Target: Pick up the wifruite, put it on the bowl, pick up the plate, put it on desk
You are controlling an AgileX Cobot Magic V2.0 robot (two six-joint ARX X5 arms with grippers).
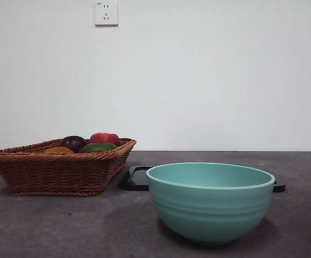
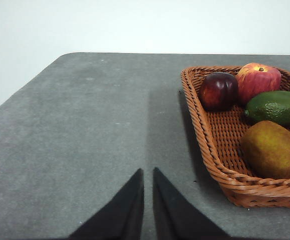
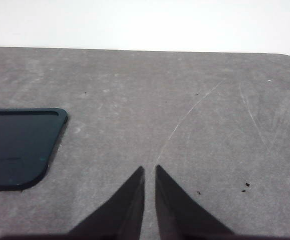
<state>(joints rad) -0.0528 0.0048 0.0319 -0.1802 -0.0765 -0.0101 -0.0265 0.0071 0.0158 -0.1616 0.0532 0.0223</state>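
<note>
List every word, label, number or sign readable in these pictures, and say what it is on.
None. No text shows on the basket, the fruit, the bowl, the black plate or the desk. The wall socket has only slots, no readable marking.

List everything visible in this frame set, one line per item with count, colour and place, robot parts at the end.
wifruite: 1, orange-tan, in the wicker basket, at its near end in the left wrist view
dark purple fruit: 1, in the basket beside the red fruit
red fruit: 1, red-yellow, in the basket
green fruit: 1, dark green, in the basket between red fruit and wifruite
wicker basket: 1, brown, on the desk, left in the front view
bowl: 1, mint green, empty as far as shown, in front of the plate
plate: 1, black, flat on the desk behind the bowl
desk: 1, dark grey
wall socket: 1, white, on the wall
left gripper: black, nearly shut, empty, above bare desk beside the basket
right gripper: black, nearly shut, empty, near the plate
</note>
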